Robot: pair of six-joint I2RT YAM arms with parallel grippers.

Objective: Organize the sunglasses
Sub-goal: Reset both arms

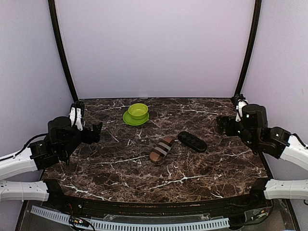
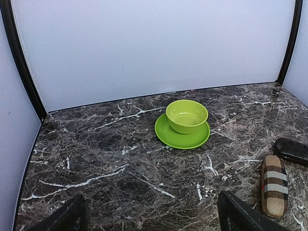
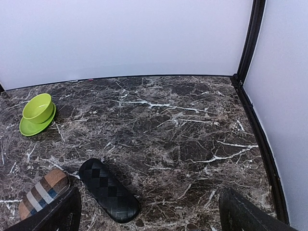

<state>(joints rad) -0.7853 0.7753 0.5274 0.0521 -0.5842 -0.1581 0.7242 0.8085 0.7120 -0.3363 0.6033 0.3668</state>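
No sunglasses lie in sight on the counter (image 1: 120, 168). Whether any sit inside the two shut cases, I cannot tell. The striped case (image 1: 161, 148) and the black case (image 1: 192, 141) lie just beside each other at mid-counter, with a green bowl (image 1: 138, 110) on its saucer (image 1: 129, 119) behind them. My left pincer (image 2: 154, 216) and right pincer (image 3: 151, 214) both stand wide, holding nothing. Judgement: sunglasses are light, thin and fragile at the hinges, with slick lenses. I would grip the frame at the bridge, never the glass.
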